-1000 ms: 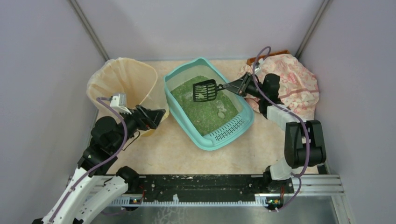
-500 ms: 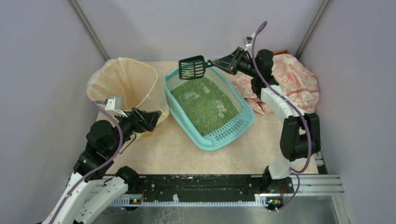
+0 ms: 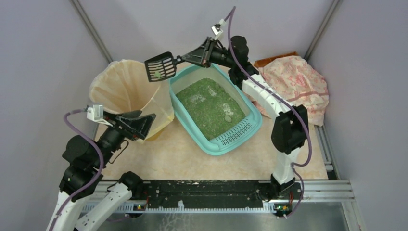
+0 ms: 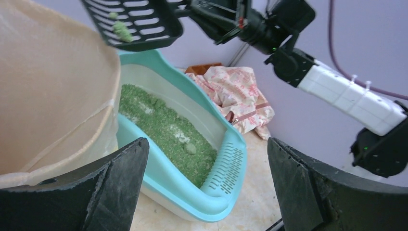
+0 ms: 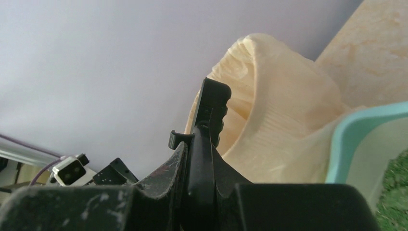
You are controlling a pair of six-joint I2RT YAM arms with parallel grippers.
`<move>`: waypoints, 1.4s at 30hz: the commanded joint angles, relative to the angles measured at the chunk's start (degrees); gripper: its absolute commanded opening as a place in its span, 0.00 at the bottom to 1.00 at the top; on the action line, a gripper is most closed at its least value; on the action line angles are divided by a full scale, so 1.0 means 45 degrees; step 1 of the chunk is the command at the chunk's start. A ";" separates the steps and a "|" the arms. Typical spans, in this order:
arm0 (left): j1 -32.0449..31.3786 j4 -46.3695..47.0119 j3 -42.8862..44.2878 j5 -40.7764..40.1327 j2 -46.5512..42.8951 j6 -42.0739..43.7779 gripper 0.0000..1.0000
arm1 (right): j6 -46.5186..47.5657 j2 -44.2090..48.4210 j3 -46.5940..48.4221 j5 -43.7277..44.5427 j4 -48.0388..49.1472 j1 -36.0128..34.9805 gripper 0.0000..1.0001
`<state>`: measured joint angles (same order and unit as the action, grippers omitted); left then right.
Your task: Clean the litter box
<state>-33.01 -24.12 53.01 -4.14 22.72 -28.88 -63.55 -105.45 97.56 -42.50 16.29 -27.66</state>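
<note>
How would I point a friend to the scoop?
Find the teal litter box mid-table and the beige bag-lined bin to its left. High over the gap between their far ends, in the right gripper, is the scoop: black, slotted, carrying a green clump.

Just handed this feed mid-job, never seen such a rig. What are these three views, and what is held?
Two robot arms are bolted at the near edge of a table. The wide picture comes from a fixed camera above and behind them. The other two come from a camera on each wrist, with its own fingers in view. On the table are a teal litter box with green granules, a bin lined with a beige bag to its left, and a pink patterned cloth bundle at back right. The right gripper is shut on the handle of a black slotted scoop, held over the bin's rim with a green clump in it. The left gripper is open and empty, near the bin.
</note>
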 commanded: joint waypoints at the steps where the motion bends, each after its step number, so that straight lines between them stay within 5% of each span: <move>1: -0.0036 0.0377 0.0580 0.0564 -0.0103 0.0198 0.98 | 0.0795 -0.0821 0.1793 0.0278 -0.0509 -0.1030 0.00; 13: -0.0023 0.0398 0.0279 0.0599 -0.0057 0.0466 0.98 | 0.6845 -0.2135 0.4657 0.1485 -0.3000 -0.2928 0.00; 23: -0.0025 0.0218 0.0587 0.0473 0.0063 0.0466 0.98 | 1.5948 -0.2117 0.6840 0.5674 -0.7194 -0.5666 0.00; 28: -0.0025 0.0423 0.0313 0.0338 -0.0109 0.0460 0.98 | 1.8249 -0.2445 0.7442 0.8275 -0.7888 -0.7030 0.00; 32: -0.0014 0.0401 0.0364 0.0372 0.0022 0.0501 0.98 | 1.7852 -0.2549 0.7863 0.8433 -0.7943 -0.7134 0.00; 35: -0.0031 0.0416 0.0387 0.0427 0.0039 0.0475 0.98 | 1.5986 -0.2061 0.7606 0.6123 -0.7440 -0.6552 0.00; 42: -0.0030 0.0380 0.0268 0.0635 -0.0115 0.0089 0.97 | 0.9320 0.1044 0.2937 0.1941 0.0342 -0.3780 0.00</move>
<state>-33.01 -23.18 54.43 -2.07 22.79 -27.57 -1.63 -112.29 119.02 -23.49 -8.45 -52.05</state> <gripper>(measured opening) 0.976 0.148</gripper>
